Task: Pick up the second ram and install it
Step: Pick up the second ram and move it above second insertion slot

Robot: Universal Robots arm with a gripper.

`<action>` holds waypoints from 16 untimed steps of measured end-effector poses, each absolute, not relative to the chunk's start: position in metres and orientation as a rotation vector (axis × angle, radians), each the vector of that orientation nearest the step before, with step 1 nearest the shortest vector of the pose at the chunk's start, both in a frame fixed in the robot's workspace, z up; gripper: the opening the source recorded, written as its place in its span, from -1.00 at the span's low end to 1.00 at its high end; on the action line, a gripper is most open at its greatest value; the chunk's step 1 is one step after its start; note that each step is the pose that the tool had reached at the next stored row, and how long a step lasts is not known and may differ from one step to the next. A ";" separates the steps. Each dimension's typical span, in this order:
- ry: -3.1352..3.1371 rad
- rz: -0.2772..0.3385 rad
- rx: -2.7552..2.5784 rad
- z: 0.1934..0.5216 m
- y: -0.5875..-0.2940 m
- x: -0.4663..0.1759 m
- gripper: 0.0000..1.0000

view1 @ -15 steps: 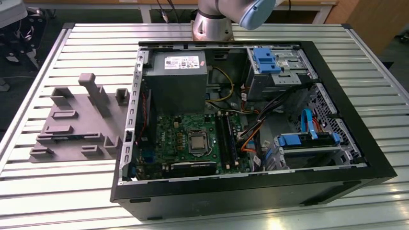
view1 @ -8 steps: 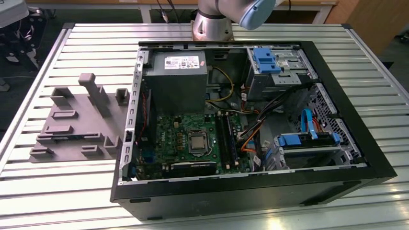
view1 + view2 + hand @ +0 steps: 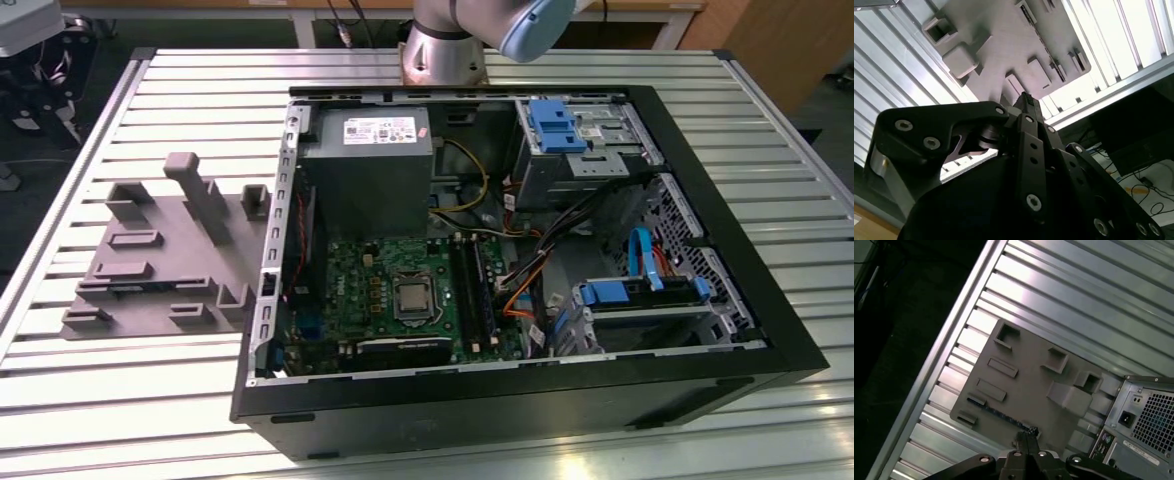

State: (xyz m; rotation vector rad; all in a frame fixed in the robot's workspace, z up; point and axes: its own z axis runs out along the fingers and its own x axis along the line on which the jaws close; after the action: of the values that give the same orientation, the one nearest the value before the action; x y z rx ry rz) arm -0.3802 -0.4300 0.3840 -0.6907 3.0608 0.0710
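Note:
The second ram [image 3: 997,414] is a thin dark strip lying along one edge of the grey fixture plate [image 3: 1029,380]. In the exterior view the ram [image 3: 140,288] rests on the fixture [image 3: 147,260], to the left of the open computer case. My gripper [image 3: 1026,437] hangs well above the fixture, its fingertips close over one end of the strip in the first wrist view. The black fingers [image 3: 1026,107] are pressed together with nothing between them. The green motherboard [image 3: 387,290] with its long black memory slots [image 3: 474,290] lies inside the case.
The open black computer case [image 3: 534,250] holds a power supply [image 3: 367,150], blue drive brackets [image 3: 554,125] and loose cables. Its rear panel [image 3: 1149,425] sits beside the fixture. Tall grey blocks [image 3: 200,195] rise from the fixture. The slatted metal table [image 3: 160,80] ends at an edge [image 3: 939,370].

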 end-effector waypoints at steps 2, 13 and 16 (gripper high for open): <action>3.052 0.071 -0.732 0.384 -0.430 -0.380 -0.79; 2.982 0.071 -0.990 0.383 -0.430 -0.380 -0.79; 2.955 0.071 -1.071 0.383 -0.430 -0.380 -0.79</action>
State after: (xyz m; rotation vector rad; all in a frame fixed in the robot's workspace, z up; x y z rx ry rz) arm -0.3802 -0.4300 0.3827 -1.0710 2.9552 0.0712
